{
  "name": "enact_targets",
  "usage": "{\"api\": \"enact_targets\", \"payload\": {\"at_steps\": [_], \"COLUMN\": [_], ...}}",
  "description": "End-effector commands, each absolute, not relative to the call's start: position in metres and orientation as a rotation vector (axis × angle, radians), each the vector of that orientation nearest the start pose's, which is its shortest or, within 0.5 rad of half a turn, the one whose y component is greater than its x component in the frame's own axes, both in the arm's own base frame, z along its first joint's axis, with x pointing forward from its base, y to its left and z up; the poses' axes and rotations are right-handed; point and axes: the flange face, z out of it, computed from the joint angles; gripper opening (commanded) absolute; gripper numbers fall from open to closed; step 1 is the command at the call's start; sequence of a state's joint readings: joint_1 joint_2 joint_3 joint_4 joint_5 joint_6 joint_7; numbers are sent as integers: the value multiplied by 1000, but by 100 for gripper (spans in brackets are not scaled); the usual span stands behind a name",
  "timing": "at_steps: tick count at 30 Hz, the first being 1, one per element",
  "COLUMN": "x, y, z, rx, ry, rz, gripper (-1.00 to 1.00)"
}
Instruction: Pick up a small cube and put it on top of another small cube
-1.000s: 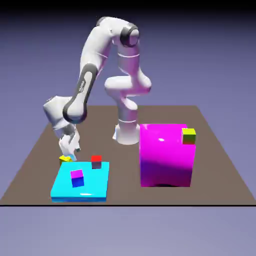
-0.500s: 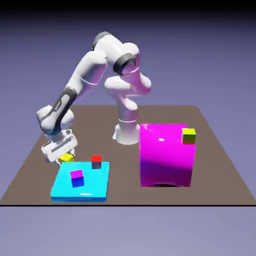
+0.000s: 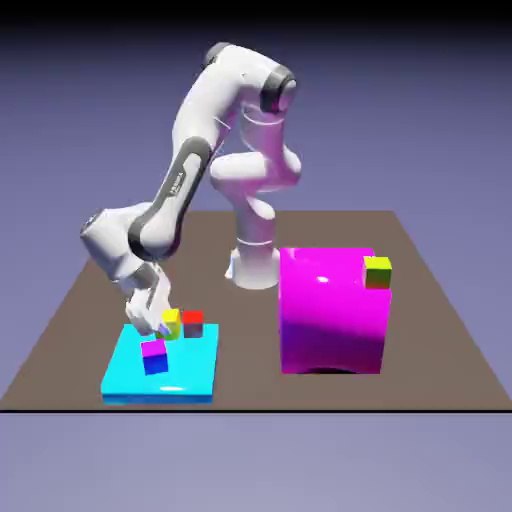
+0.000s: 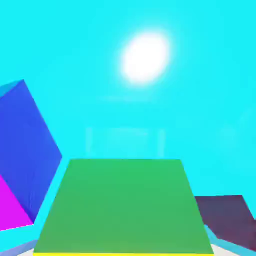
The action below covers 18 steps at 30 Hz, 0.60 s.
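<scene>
Tool (image 3: 154, 327) w/ yellow cube (image 3: 171, 323) — blue/magenta (image 3: 154, 357) & red cubes (image 3: 193, 324) nearby.

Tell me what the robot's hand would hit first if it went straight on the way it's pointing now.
Most likely the light-blue slab, with the cube held in the hand touching first. How much gap remains is unclear.
</scene>
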<state>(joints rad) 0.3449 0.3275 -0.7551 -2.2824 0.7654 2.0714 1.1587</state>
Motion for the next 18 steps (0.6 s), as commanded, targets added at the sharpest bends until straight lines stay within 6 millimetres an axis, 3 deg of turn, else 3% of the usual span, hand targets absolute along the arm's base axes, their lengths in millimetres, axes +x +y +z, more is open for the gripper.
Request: {"api": "enact_targets", "payload": {"at_steps": [1,5,8,11,15,16,18], "x": [474,517,523,513,478,467,460], "y": [-145,-26,59,140,242,262,266], "z": [231,270,303,339,393,405,408], "rx": [-1524,-1919,-2267,-2583,-2896,-2950,-3010], "ry": [2441,2191,1879,1490,914,773,593], "rz": [698,688,633,540,367,320,281], "gripper": [-100,-100,-100,-100,-100,-100,-100]}}
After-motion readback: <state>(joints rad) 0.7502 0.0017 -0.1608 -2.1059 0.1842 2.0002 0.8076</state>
